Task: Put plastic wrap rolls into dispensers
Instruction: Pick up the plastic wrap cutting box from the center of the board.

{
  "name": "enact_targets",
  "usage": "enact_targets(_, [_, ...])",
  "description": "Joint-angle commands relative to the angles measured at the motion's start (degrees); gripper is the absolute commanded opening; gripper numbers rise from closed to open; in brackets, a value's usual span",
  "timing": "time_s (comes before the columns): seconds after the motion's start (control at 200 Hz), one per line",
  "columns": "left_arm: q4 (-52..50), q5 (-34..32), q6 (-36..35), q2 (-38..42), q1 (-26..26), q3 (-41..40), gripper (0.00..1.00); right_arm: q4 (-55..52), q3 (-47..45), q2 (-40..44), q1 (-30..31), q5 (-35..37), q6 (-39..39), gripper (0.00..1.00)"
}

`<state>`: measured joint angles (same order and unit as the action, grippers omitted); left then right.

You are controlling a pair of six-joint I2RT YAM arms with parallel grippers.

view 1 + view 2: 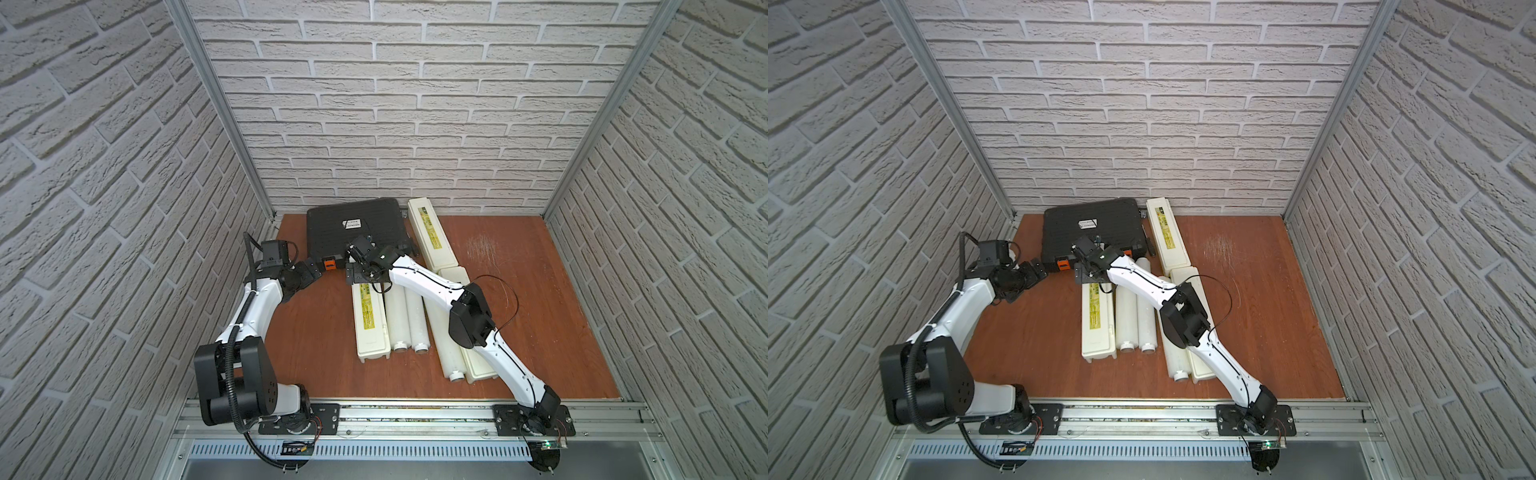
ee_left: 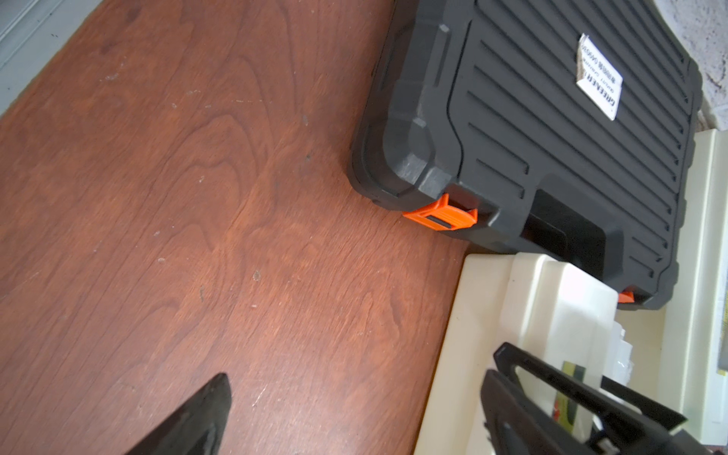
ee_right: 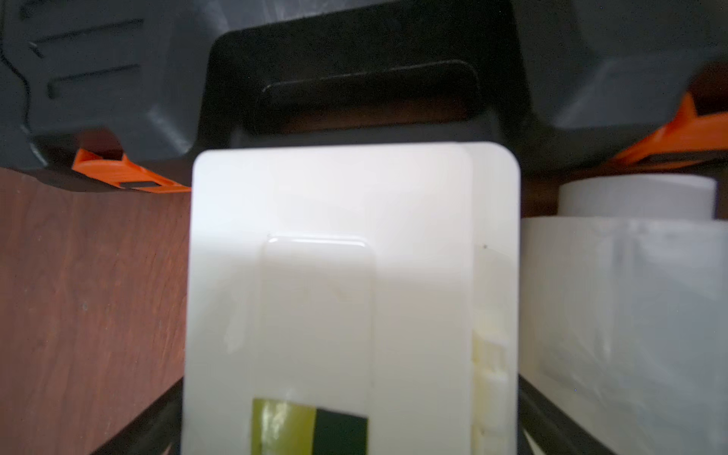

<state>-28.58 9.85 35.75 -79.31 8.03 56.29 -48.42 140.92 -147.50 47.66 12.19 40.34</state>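
Three cream dispensers lie shut on the table: one left of centre (image 1: 369, 320), one under my right arm (image 1: 478, 365), one at the back (image 1: 430, 235). Two plastic wrap rolls (image 1: 397, 320) (image 1: 417, 320) lie beside the centre dispenser; a third (image 1: 442, 345) lies by the right one. My right gripper (image 1: 357, 274) is open, its fingers (image 3: 149, 425) close on either side of the centre dispenser's (image 3: 350, 275) far end, a roll (image 3: 622, 315) beside it. My left gripper (image 1: 309, 272) hangs open over bare table, left of that dispenser (image 2: 484, 335), holding nothing.
A black case (image 1: 357, 228) with orange latches (image 2: 441, 214) stands at the back, touching the centre dispenser's far end. Brick-patterned walls close in three sides. Bare wood table (image 1: 540, 291) lies to the right and to the front left.
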Motion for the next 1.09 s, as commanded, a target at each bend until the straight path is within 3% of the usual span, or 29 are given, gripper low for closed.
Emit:
enact_targets(0.0, [-0.07, -0.79, -0.77, -0.45, 0.36, 1.63, 0.98, -2.78, 1.99, -0.27, 1.96, 4.19, -3.11, 1.00])
enact_targets(0.19, [-0.42, -1.03, -0.77, -0.06, 0.41, 1.63, 0.98, -5.42, 3.09, -1.69, 2.82, 7.46, -4.41, 1.00])
enact_targets(0.54, [-1.23, -1.81, -0.59, 1.47, 0.40, 1.10, 0.98, -6.53, 3.92, -3.67, 3.10, 4.82, -5.39, 1.00])
enact_targets(0.735, [-1.30, -2.36, -0.83, 2.79, 0.38, 0.88, 0.98, -2.26, 2.98, -1.64, 3.01, -1.41, -6.40, 0.87])
enact_targets(0.885, [-2.69, -3.31, -2.37, 3.29, 1.20, 1.88, 0.98, 6.31, -4.08, 4.95, 2.69, -10.13, -7.71, 0.82])
enact_targets(1.09, [1.64, 4.91, -2.26, 6.19, 7.15, 0.78, 0.98, 10.63, -9.27, 12.33, 1.86, -18.89, -9.74, 0.80])
